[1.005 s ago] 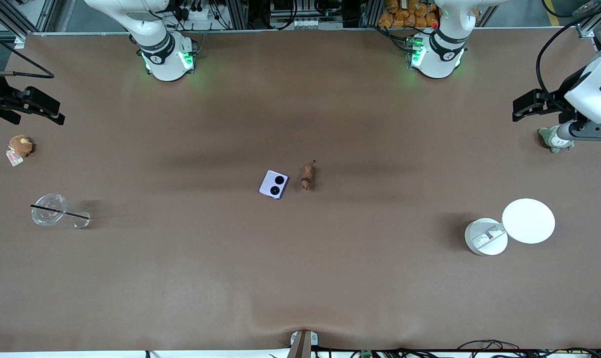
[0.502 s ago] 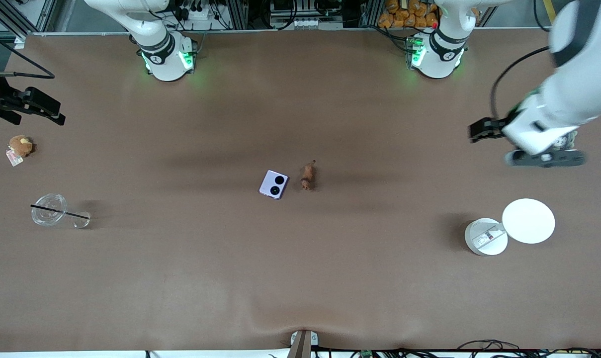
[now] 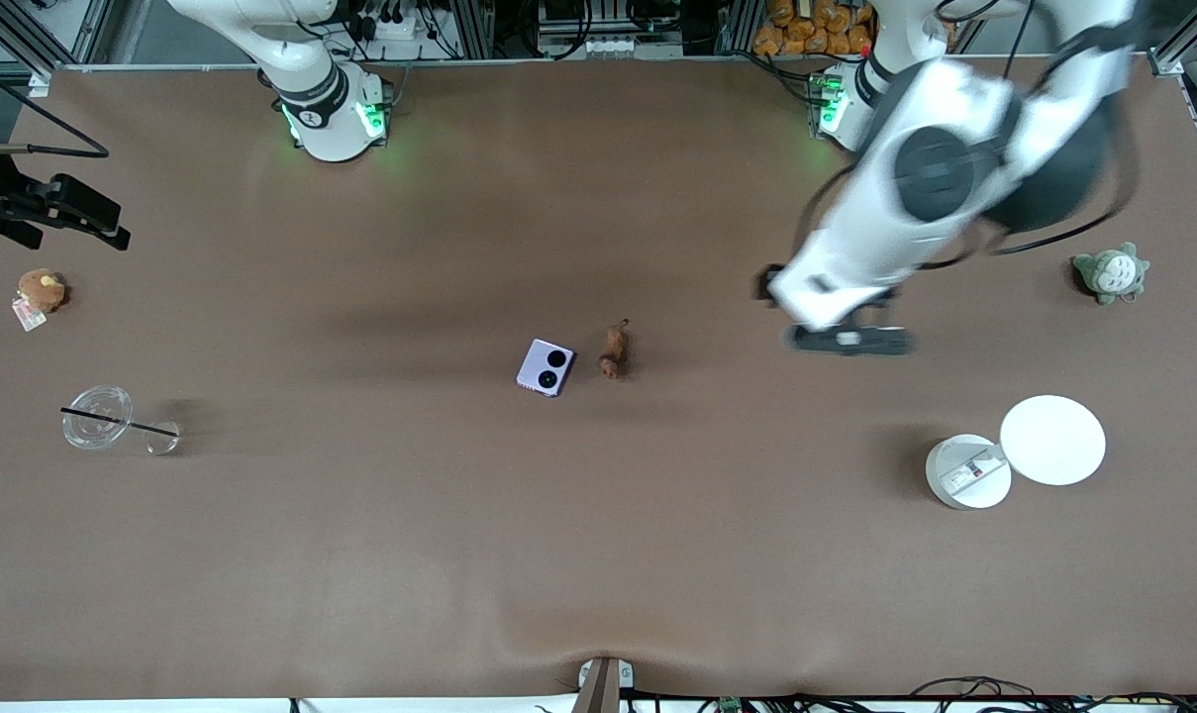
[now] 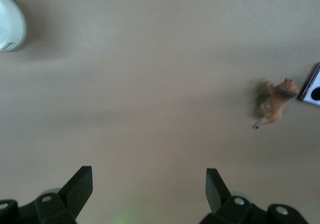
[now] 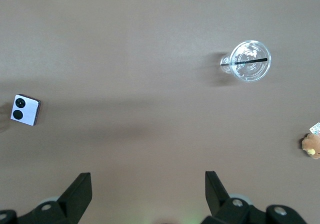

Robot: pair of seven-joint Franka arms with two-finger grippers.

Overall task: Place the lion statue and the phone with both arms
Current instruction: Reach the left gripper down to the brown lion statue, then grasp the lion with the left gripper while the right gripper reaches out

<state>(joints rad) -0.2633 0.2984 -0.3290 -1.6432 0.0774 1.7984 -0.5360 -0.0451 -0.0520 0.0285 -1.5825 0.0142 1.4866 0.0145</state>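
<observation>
The lion statue point(image 3: 613, 351), a tiny brown figurine, lies on the brown table near its middle. The lilac phone point(image 3: 545, 367) lies beside it toward the right arm's end. My left gripper point(image 3: 764, 285) is open and empty over bare table, on the lion's side toward the left arm's end. Its wrist view point(image 4: 148, 174) shows the lion point(image 4: 275, 101) and a corner of the phone point(image 4: 312, 86). My right gripper point(image 3: 113, 226) waits open and empty at the right arm's end. Its wrist view point(image 5: 147, 176) shows the phone point(image 5: 25, 109).
A clear cup with a black straw point(image 3: 97, 418) and an orange-brown plush point(image 3: 41, 289) are at the right arm's end. A grey-and-white plush point(image 3: 1110, 272), a white round container point(image 3: 966, 472) and its lid point(image 3: 1051, 440) are at the left arm's end.
My left arm has swung from its end of the table toward the middle, uncovering the grey-and-white plush. The right arm, lion and phone have not moved.
</observation>
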